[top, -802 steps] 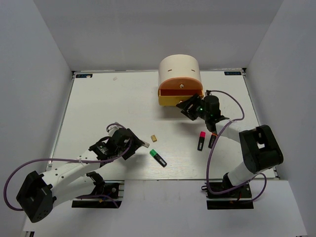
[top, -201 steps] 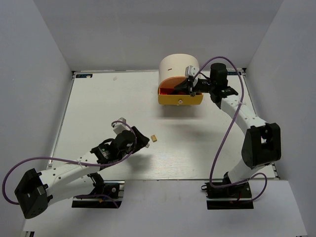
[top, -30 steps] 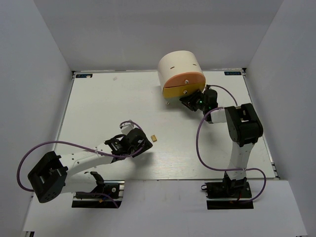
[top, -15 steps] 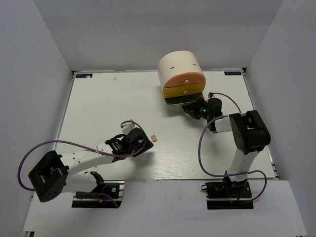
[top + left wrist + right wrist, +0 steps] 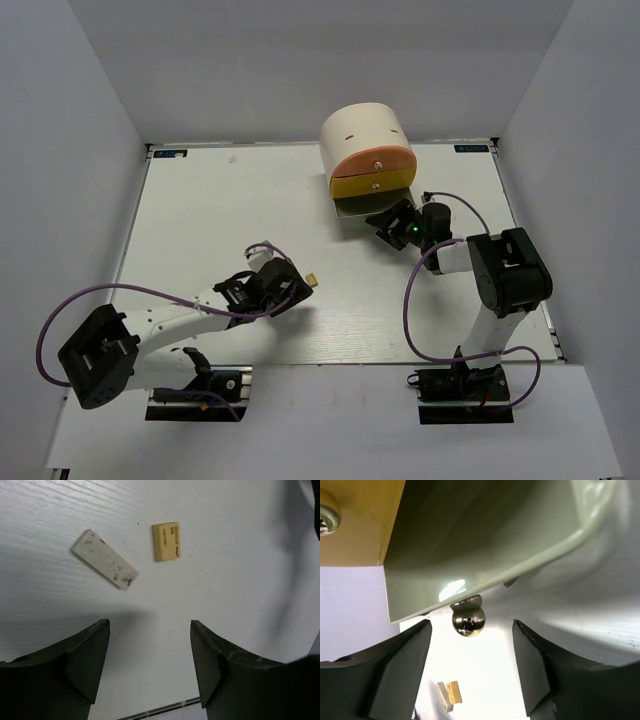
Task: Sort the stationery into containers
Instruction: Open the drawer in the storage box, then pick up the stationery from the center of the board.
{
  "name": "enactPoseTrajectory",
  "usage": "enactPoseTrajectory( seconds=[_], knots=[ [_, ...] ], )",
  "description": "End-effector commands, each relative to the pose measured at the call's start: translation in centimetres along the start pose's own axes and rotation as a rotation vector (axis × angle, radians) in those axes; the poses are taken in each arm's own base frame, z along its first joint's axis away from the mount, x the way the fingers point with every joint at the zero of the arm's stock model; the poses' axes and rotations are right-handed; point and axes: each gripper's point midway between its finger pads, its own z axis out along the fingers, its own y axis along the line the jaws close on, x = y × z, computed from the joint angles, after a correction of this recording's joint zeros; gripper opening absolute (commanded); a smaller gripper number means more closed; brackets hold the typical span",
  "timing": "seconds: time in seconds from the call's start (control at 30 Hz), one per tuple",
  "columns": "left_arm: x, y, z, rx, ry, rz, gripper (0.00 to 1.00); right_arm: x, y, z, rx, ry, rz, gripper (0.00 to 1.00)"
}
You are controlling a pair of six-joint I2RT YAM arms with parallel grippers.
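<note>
Tan eraser: a small tan rectangular eraser (image 5: 166, 541) with printed lettering lies flat on the white surface (image 5: 220, 220), just beyond the left gripper's fingertips; the top view shows it (image 5: 313, 279) as a small speck.
Grey eraser: a longer, pale grey, smudged block eraser (image 5: 104, 566) lies at an angle just beside the tan one, not touching it. From above it cannot be made out by the left gripper.
Hard to read: in the right wrist view both erasers are tiny and far off, and the lettering on the tan one is too small to read.
Left gripper: released (image 5: 149, 630), fingers spread and holding nothing, hovering low over the surface near both erasers.
Containers: a cream half-cylinder desk unit (image 5: 360, 128) stands at the far side, well apart from the erasers. It has an orange drawer (image 5: 372, 160) on top and a yellow drawer (image 5: 372, 184) under it. A grey-green drawer (image 5: 362, 206) is lowest and juts out a little past the yellow front.
Drawer contents: hidden in every view.
Round metal knob: it (image 5: 468, 620) hangs from the grey-green drawer front (image 5: 485, 555); the yellow drawer's knob (image 5: 326, 513) is cut off at the frame edge.
Right gripper: released (image 5: 471, 627), fingers either side of the round metal knob with gaps showing, close up against the unit (image 5: 392, 222).
</note>
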Motion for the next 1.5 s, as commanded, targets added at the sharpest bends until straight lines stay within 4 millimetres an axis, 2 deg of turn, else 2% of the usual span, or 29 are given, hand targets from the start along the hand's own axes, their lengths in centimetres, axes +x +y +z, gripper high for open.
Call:
enactPoseTrajectory(
  seconds=[0.0,0.1,0.13,0.2,0.23,0.3,0.33,0.37,0.4,0.43,0.47,0.53,0.63,0.73,0.87,0.9,1.0,1.23,1.4,1.47],
  knots=[
    [-1.2,-1.7,-0.3,0.028,-0.035,-0.04,0.76,-0.9,1.7,-0.5,-0.047,-0.02,-0.03,0.72],
    [-1.8,-1.2,-0.4,-0.001,-0.068,-0.103,0.81,0.3,1.2,-1.9,-0.043,0.0,-0.025,0.74],
    [-1.9,-1.0,-0.4,-0.018,-0.076,-0.174,0.82,0.2,1.5,-2.5,-0.055,-0.001,-0.029,0.74],
    [-2.4,-0.4,-0.7,-0.048,-0.102,-0.24,0.84,1.3,1.0,-3.7,-0.053,0.019,-0.028,0.74],
    [-2.2,0.0,-0.6,-0.064,-0.101,-0.305,0.86,1.5,1.4,-4.3,-0.069,0.022,-0.044,0.74],
    [-2.1,1.1,-0.6,-0.112,-0.107,-0.345,0.86,2.5,1.2,-5.5,-0.076,0.042,-0.054,0.7],
    [-2.1,1.3,-0.6,-0.138,-0.114,-0.358,0.86,2.7,1.1,-6.0,-0.078,0.054,-0.06,0.65],
    [-2.4,0.8,-0.7,-0.149,-0.116,-0.4,0.86,2.6,1.9,-6.8,-0.105,0.042,-0.097,0.61],
    [-2.1,1.8,-0.8,-0.205,-0.111,-0.398,0.86,3.2,1.6,-7.2,-0.103,0.07,-0.098,0.57],
    [-2.0,2.3,-0.5,-0.247,-0.117,-0.398,0.86,3.4,2.2,-7.7,-0.127,0.083,-0.118,0.52],
    [-2.2,1.7,-0.5,-0.255,-0.121,-0.432,0.84,3.2,2.8,-8.1,-0.149,0.082,-0.174,0.33],
    [-2.6,1.7,0.0,-0.301,-0.134,-0.441,0.79,4.0,3.5,-8.9,-0.193,0.135,-0.231,0.1],
    [-3.0,0.8,0.6,-0.329,-0.137,-0.439,0.78,4.5,4.6,-9.7,-0.253,0.176,-0.286,0.03],
    [-2.7,0.9,1.3,-0.395,-0.113,-0.427,0.76,4.8,5.5,-10.5,-0.307,0.203,-0.372,0.03],
    [-2.9,1.3,1.8,-0.439,-0.097,-0.443,0.69,5.1,6.2,-11.3,-0.356,0.247,-0.462,0.17],
    [-3.0,1.4,1.8,-0.442,-0.091,-0.454,0.68,5.3,6.3,-11.5,-0.385,0.261,-0.516,0.23],
    [-2.8,2.8,2.6,-0.493,-0.08,-0.467,0.62,5.6,6.3,-12.0,-0.407,0.291,-0.57,0.33],
    [-1.6,4.4,4.3,-0.567,-0.007,-0.445,0.6,5.3,6.9,-12.7,-0.444,0.281,-0.655,0.38],
    [-1.7,4.2,5.4,-0.577,0.021,-0.425,0.59,5.0,8.1,-13.1,-0.484,0.269,-0.696,0.39],
    [-1.8,4.1,5.5,-0.568,0.03,-0.42,0.49,4.8,8.3,-13.2,-0.493,0.261,-0.715,0.39]
  ],
)
